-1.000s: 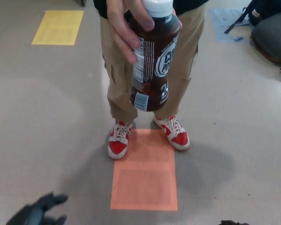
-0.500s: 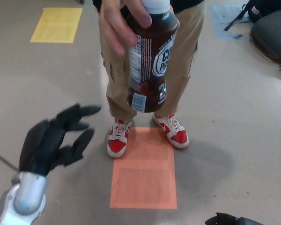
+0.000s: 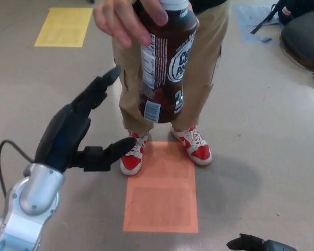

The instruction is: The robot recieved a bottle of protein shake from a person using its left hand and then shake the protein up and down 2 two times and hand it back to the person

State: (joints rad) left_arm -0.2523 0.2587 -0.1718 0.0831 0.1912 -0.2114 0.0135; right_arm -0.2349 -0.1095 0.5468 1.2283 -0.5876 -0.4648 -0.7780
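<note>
A dark brown protein shake bottle (image 3: 165, 65) with a white cap hangs upright in front of me, held near its top by a person's hand (image 3: 126, 20). My left hand (image 3: 81, 128) is raised to the left of the bottle, a little below its middle, open with fingers and thumb spread apart and not touching it. Only the tip of my right hand (image 3: 251, 243) shows at the bottom edge, too little to tell its state.
The person stands in tan trousers and red-and-white shoes (image 3: 132, 154) at the top edge of an orange floor square (image 3: 161, 201). A yellow square (image 3: 64, 27) lies far left; dark bags (image 3: 303, 31) sit at the far right.
My left hand has risen from the bottom left corner up toward the bottle, spreading its fingers. The person has shifted the bottle slightly left.
</note>
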